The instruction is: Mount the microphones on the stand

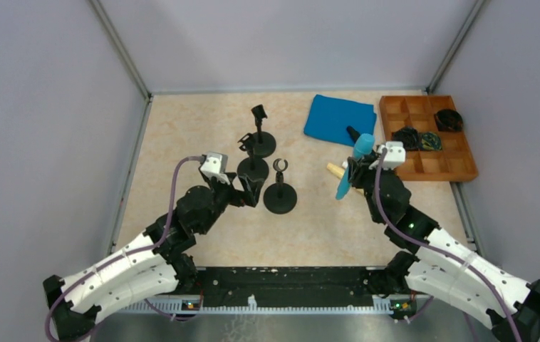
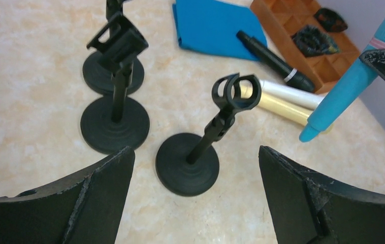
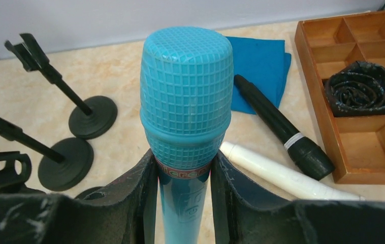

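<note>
Right fingers point(image 3: 129, 198) pinch the light blue microphone point(image 3: 186, 101) just below its head.

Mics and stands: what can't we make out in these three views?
Top: cream mic mostly behind the blue mic and right gripper.
Top: tray contents too small to identify.
Right wrist: blue mic's tip cut off by the bottom edge.
Left wrist: clip of the far stand cut off by the top edge.
</note>
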Motion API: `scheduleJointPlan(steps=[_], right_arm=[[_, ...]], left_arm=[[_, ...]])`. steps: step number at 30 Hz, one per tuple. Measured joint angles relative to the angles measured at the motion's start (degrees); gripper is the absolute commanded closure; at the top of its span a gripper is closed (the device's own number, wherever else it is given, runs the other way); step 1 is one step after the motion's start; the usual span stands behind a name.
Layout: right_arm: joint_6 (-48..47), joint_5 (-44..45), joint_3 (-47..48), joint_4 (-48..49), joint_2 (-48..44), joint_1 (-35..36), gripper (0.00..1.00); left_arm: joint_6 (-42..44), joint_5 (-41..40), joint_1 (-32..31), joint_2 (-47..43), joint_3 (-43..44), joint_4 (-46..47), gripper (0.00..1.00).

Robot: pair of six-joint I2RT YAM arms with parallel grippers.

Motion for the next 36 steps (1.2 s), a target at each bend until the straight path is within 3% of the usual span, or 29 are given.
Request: scheduleJointPlan(steps=[15, 25, 36], right_arm=[[0.59, -7.8, 3.69, -9.16, 10.51, 0.02, 1.0], [-0.44, -10.47, 3.69, -8.81, 10.54, 0.02, 1.0], [-3.58, -10.69, 3.69, -8.57, 10.47, 0.0, 1.0]], left_arm=[[-8.7, 6.88, 0.0, 6.43, -8.72, 2.23, 0.02], [-9.05, 6.73, -1.73, 9.38, -20.7, 18.4, 0.02], [3.21, 4.46, -2.27, 22.05, -27.65, 43.76, 0.02]])
